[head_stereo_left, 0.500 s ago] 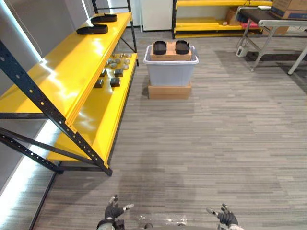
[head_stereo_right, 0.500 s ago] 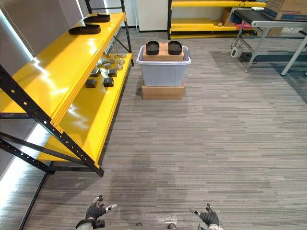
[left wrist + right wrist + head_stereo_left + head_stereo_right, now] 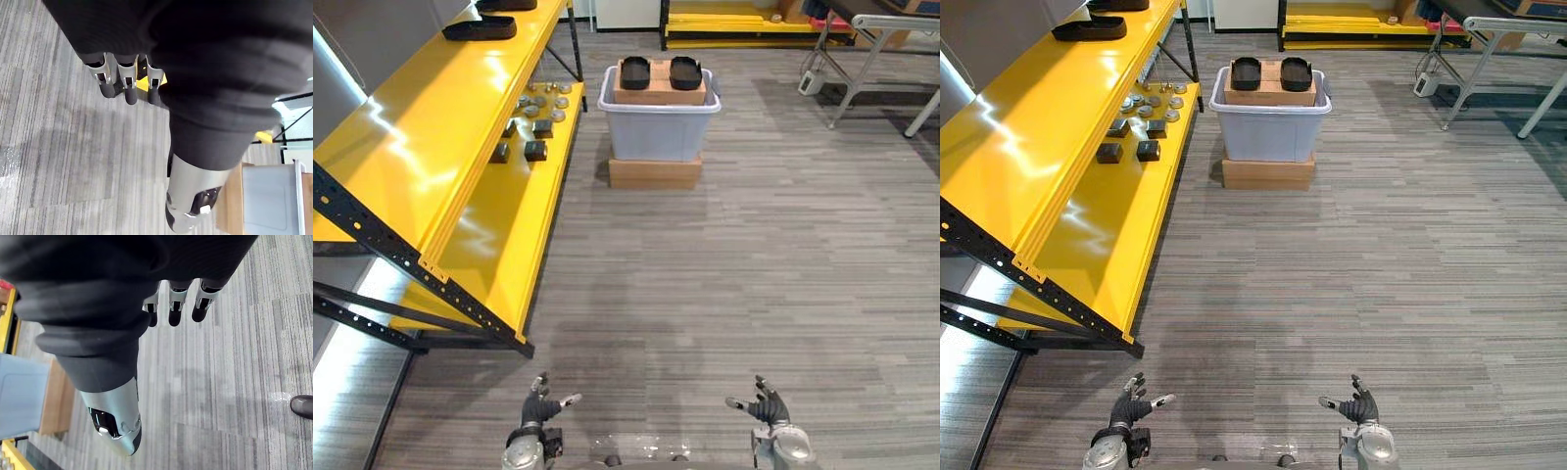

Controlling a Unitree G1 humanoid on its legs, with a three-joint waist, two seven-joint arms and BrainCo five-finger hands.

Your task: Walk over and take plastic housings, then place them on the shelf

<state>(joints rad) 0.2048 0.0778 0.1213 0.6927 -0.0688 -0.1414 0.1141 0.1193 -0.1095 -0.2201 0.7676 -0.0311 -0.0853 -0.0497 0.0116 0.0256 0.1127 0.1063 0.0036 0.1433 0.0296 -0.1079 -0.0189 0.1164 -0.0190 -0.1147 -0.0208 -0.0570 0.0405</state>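
Underfoot, floor (image 3: 754, 274) of grey carpet, finely streaked, laid in square tiles. Left of the bin (image 3: 658, 132), a long shelf (image 3: 411, 166): glossy yellow decks on dark perforated steel uprights, near end cut off at the frame edge. Far right of the bin, a desk (image 3: 897, 21) on pale metal legs, mostly cropped.

Bin itself of pale grey plastic, rectangular with a rolled rim, standing on a flat cardboard base (image 3: 655, 173). Across the bin's rim, a brown cardboard box (image 3: 660, 93). On that box, two plastic housings (image 3: 634, 71): black, matt, rounded oblongs with raised edges, side by side and apart, long axes parallel, pointing away from the robot toward the back of the room. Inner detail too small to make out.

Back-left of the bin, on the upper deck, two shelved housings (image 3: 480, 28) of the same black look, the farther one cropped at the top edge. Just left of the bin, on the lower deck, small dark blocks (image 3: 536, 150) and pale round discs (image 3: 540, 100), kind not clear.

Well nearer than the bin, low in the eye views, left hand (image 3: 540, 409) and right hand (image 3: 767, 406), well apart, both empty, fingers straight and loosely spread, thumbs held out.
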